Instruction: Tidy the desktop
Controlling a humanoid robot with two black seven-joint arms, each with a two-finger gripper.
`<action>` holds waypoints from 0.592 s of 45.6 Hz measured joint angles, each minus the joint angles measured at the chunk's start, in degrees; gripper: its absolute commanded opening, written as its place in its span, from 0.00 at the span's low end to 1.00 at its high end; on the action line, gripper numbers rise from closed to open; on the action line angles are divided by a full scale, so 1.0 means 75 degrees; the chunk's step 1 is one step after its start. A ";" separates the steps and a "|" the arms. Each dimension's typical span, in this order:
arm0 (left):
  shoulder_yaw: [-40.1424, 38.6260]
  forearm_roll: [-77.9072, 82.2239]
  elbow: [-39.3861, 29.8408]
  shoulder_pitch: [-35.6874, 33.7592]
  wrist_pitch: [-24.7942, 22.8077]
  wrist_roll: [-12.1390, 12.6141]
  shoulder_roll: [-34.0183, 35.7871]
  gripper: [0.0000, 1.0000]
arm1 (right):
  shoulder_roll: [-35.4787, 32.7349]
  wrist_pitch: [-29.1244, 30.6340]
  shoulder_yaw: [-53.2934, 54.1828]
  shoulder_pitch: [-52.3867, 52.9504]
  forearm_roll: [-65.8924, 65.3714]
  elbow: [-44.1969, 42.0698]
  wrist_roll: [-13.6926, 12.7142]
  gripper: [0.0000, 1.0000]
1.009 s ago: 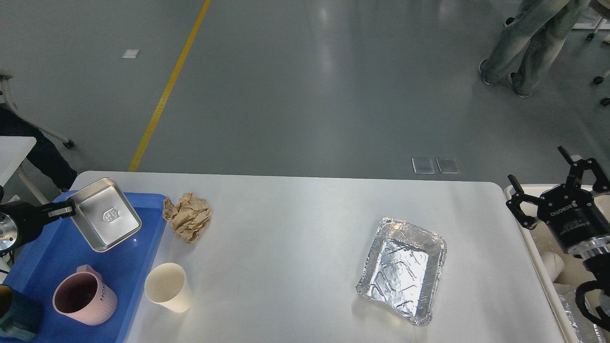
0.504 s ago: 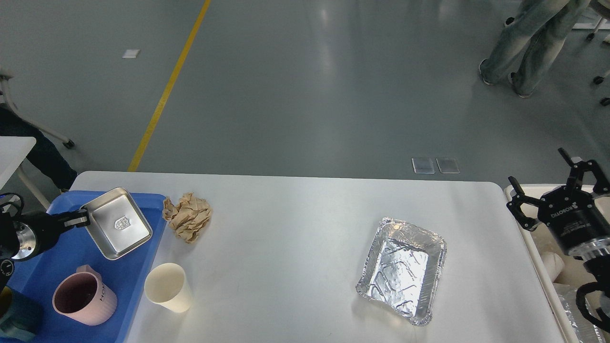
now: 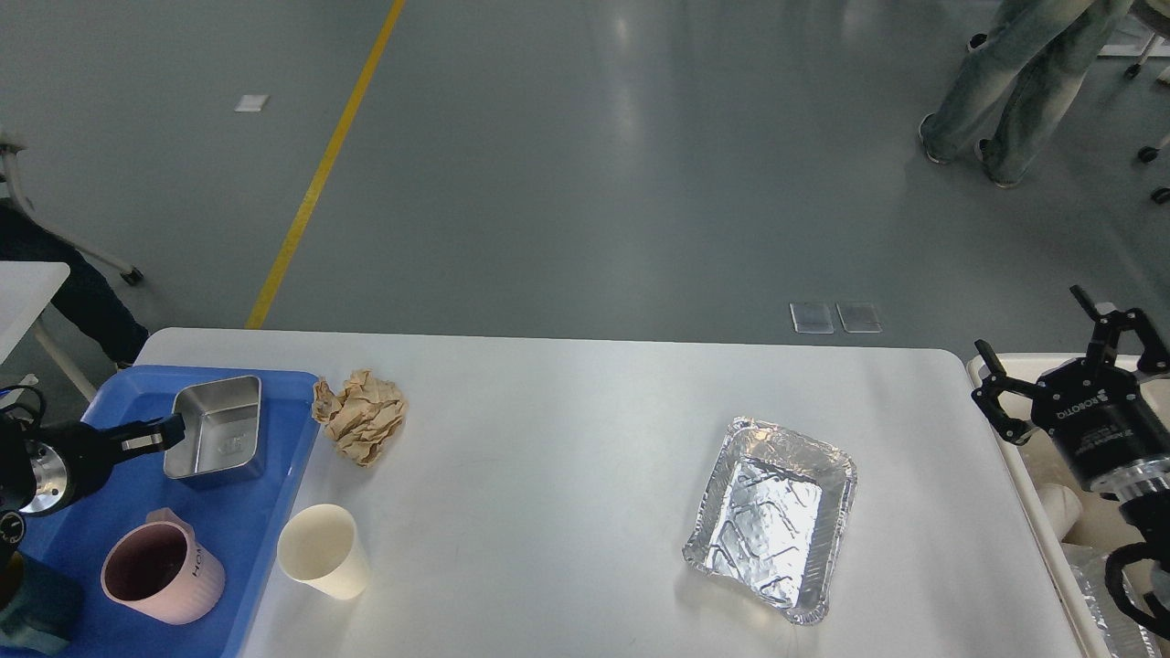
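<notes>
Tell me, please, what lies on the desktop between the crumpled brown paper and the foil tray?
Nothing: in the head view, the desktop is bare between the crumpled brown paper and the foil tray.

Readable texts: one brand name and a few letters

The black body of the right gripper (image 3: 1069, 352) carries the white word "ROBOTIQ", which appears upside down in the head view. The pink mug (image 3: 162, 567) in the blue tray (image 3: 119, 507) has small letters on its side; they read about like "HO", and the rest is too small to tell. The steel tin (image 3: 216, 429) has an embossed mark on its bottom, but it cannot be read. On the paper cup (image 3: 324, 551) and the foil tray (image 3: 773, 517) no text is legible
</notes>
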 measured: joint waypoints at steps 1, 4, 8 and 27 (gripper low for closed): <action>-0.0013 -0.0254 -0.0002 -0.0046 -0.0010 0.0000 -0.0010 0.96 | 0.0002 0.0000 0.0000 0.0000 0.0000 0.0000 0.0000 1.00; -0.0032 -0.1024 -0.0003 -0.0238 -0.0027 0.0001 -0.0002 0.97 | 0.0004 0.0000 0.0000 0.0000 0.0000 0.0000 0.0000 1.00; -0.0191 -0.2076 -0.0004 -0.0472 0.0023 0.0007 0.0082 0.97 | 0.0005 0.0000 0.0000 0.0001 0.0000 0.0009 0.0000 1.00; -0.2357 -0.5882 0.0075 -0.0698 0.1487 -0.0081 -0.0089 0.97 | 0.0016 0.0000 -0.0035 0.0012 -0.0001 0.0013 0.0000 1.00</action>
